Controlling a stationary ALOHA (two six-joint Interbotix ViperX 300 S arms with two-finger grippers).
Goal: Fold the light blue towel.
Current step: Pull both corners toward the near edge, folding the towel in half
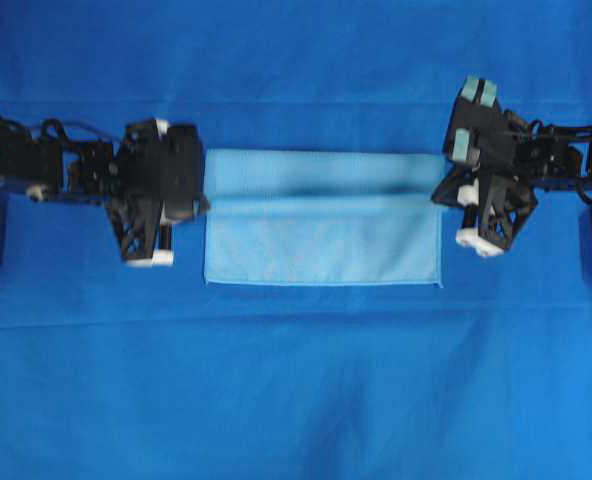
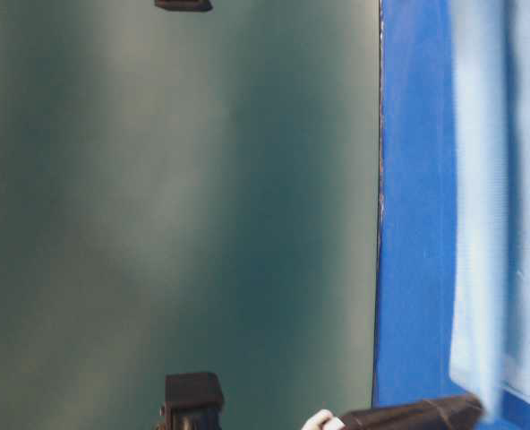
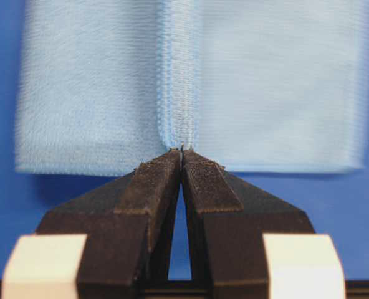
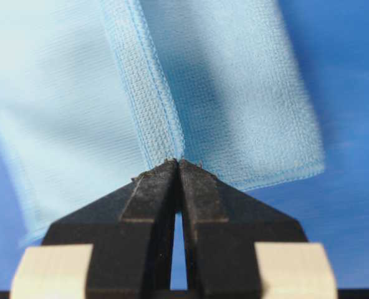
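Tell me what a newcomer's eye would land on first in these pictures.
The light blue towel stands out first, a pale strip at the middle of the deep royal-blue cloth, partly folded with a hem running along its length. Next come the two black arms at its ends: the left gripper and the right gripper, each shut on the towel's hemmed edge.

No readable text, labels, brands or numbers — none on cloths, arms or backdrop.
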